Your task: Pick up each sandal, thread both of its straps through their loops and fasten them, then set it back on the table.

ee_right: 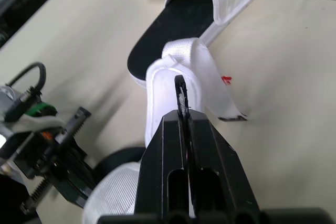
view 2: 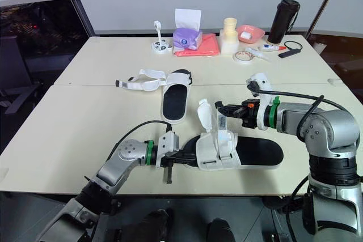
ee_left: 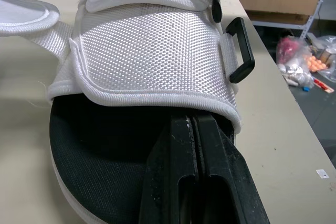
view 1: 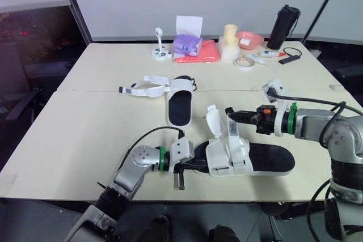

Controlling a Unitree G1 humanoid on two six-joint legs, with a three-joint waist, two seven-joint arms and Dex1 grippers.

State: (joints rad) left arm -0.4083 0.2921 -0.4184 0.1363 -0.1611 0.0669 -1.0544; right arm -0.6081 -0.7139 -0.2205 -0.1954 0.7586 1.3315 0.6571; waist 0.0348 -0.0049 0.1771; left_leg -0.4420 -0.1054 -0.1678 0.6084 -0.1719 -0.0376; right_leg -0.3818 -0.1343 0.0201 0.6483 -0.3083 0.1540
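White woven webbing over a black foam sole. Seen from the head, the near sandal lies at the front edge of the table, about 5 o'clock from the table's middle, with its length running 9 to 3. The left gripper meets its end at 9 o'clock. The right gripper reaches in from 3 o'clock and pinches one strap, which stands up off the shoe. The far sandal rests at 11 o'clock from the near one, well apart, its straps splayed out toward 9 o'clock.

From the left wrist, that gripper is closed, its tips tucked beneath the hem of the upper and lying over the insole. Whether they nip any fabric I cannot tell. A black loop juts from the upper's side with nothing through it.

From the right wrist, that gripper is clamped flat on the strap's free end, and only the strap's short dark tip sticks up beyond it.

The sandal looks light, and its sole is probably firm enough to hold by an end. The webbing looks soft and coarse, so it is unlikely to slip, but it will likely buckle if pushed. For threading, I would grip close to the strap's tip and steady the shoe near the loop. Nothing here seems fragile.
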